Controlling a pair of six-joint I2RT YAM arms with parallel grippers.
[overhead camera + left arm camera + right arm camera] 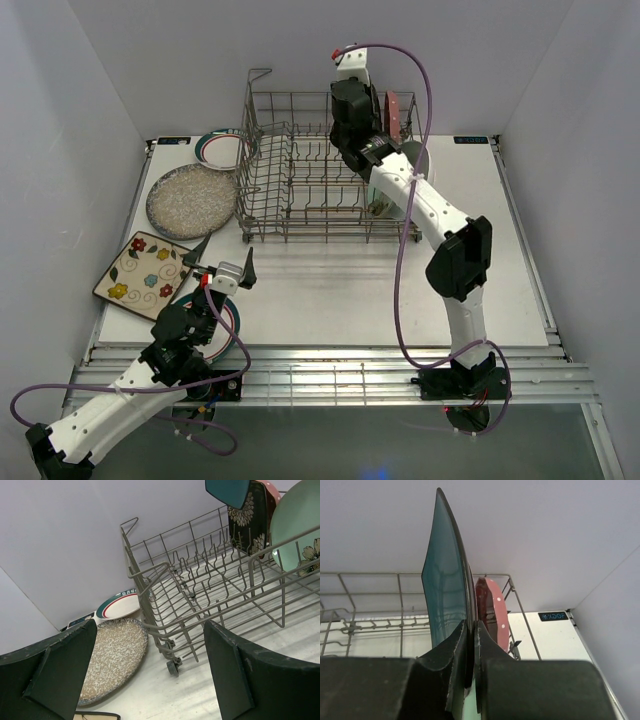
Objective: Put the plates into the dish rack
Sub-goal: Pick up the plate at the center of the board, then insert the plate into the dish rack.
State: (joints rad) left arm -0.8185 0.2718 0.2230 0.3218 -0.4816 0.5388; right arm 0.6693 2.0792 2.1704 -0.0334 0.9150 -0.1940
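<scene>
The grey wire dish rack (300, 175) stands at the back middle of the table. My right gripper (471, 630) is shut on the near edge of the teal square plate (445, 590), held upright above the rack's right end beside the pink plate (492, 610). The black floral plate (247, 520) and mint plate (300, 525) stand in the rack below it. My left gripper (220, 262) hangs open and empty near the table's front left. To the rack's left lie the speckled plate (190, 200), a rimmed white plate (222, 145) and the cream flowered square plate (143, 270).
Another rimmed plate (218, 322) lies partly under my left arm. The rack's small wheel (173, 666) rests on the table ahead of the left gripper. White walls close in the table on three sides. A purple cable (405, 250) loops along the right arm.
</scene>
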